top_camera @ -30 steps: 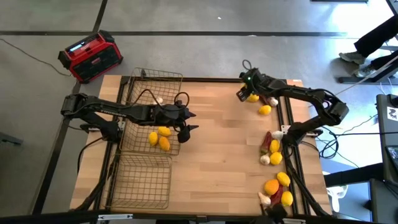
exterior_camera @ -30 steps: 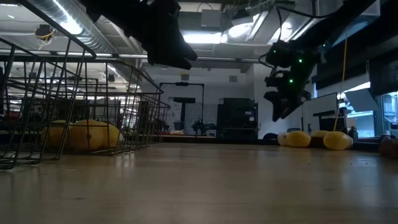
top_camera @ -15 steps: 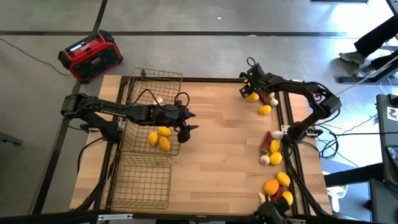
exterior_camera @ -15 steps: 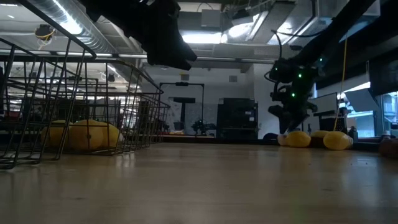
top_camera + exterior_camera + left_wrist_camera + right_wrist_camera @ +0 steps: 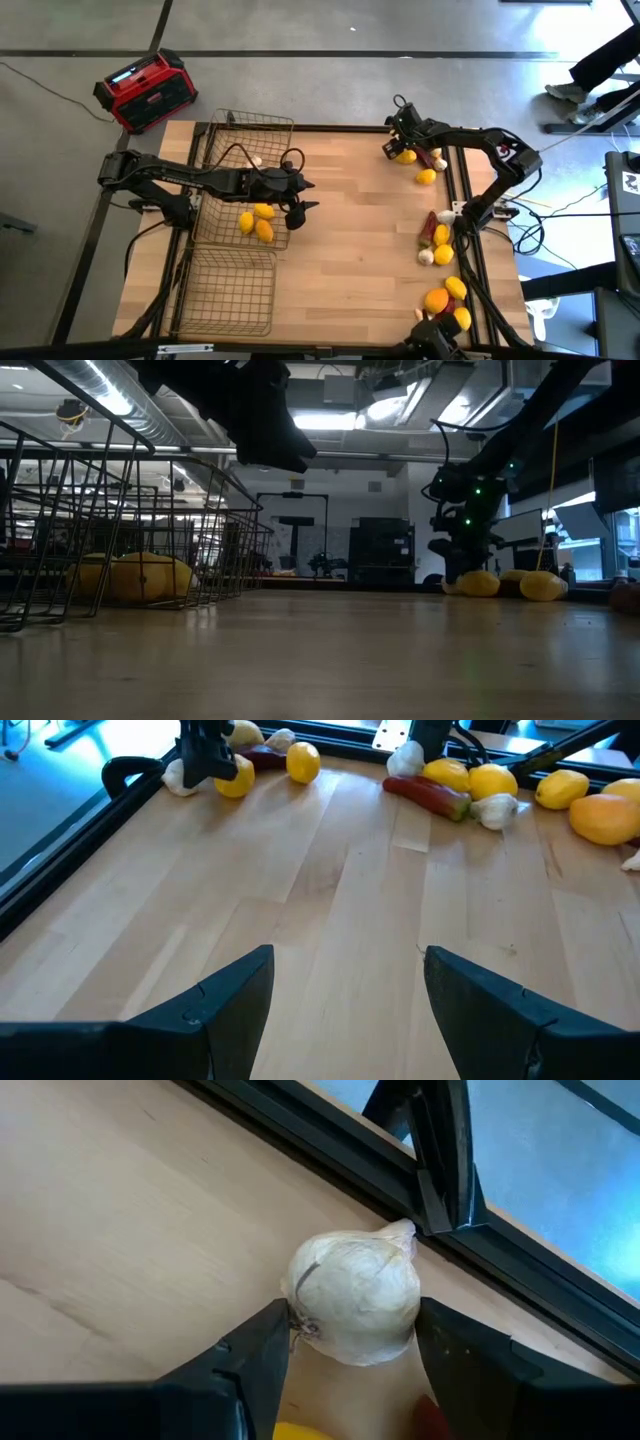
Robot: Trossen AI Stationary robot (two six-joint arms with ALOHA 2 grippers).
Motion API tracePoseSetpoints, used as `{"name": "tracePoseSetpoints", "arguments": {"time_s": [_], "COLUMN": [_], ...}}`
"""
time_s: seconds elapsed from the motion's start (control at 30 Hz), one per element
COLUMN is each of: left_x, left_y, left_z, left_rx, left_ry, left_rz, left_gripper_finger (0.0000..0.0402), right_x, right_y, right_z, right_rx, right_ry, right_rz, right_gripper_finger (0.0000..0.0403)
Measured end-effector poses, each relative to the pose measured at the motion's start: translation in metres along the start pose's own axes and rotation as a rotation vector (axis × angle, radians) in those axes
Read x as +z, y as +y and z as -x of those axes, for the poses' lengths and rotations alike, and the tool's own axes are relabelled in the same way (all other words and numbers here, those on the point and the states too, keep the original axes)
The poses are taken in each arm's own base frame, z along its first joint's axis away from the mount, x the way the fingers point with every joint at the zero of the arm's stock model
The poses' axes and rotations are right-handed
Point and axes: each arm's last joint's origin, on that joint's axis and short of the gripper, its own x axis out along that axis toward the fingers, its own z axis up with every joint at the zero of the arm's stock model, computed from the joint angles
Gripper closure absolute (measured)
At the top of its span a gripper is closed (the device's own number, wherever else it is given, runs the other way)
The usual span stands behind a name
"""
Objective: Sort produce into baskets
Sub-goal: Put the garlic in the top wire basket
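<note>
garlic bulb (image 5: 355, 1296): sits between the spread fingers of the right gripper (image 5: 392, 146), not yet pinched; left gripper (image 5: 300, 205) far off, open, empty.

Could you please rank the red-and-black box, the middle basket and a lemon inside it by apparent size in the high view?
1. Middle basket
2. Red-and-black box
3. Lemon, far the smallest
</note>
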Motion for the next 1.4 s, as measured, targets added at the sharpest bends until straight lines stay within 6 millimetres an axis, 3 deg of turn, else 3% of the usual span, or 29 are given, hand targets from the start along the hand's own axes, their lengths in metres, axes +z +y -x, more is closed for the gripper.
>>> {"name": "tracePoseSetpoints", "arguments": {"time_s": [0.87, 1.2, 1.4], "left_x": [0.0001, 0.0001, 0.0001], "left_y": [0.0002, 0.0002, 0.0002], "left_z": [0.0000, 0.0000, 0.0000], "left_rx": [0.001, 0.001, 0.001], "left_ry": [0.000, 0.000, 0.000], "left_rz": [0.000, 0.000, -0.001], "left_gripper_finger": [0.0147, 0.0147, 0.0147], "right_x": [0.0000, 0.0002, 0.0006], "right_y": [0.0058, 0.0061, 0.0061], "right_z": [0.0006, 0.0007, 0.0007], "right_rx": [0.190, 0.202, 0.202], "right_ry": [-0.005, -0.008, -0.012], "right_rz": [0.073, 0.076, 0.076], "right_gripper_finger": [0.0193, 0.0268, 0.0277]}}
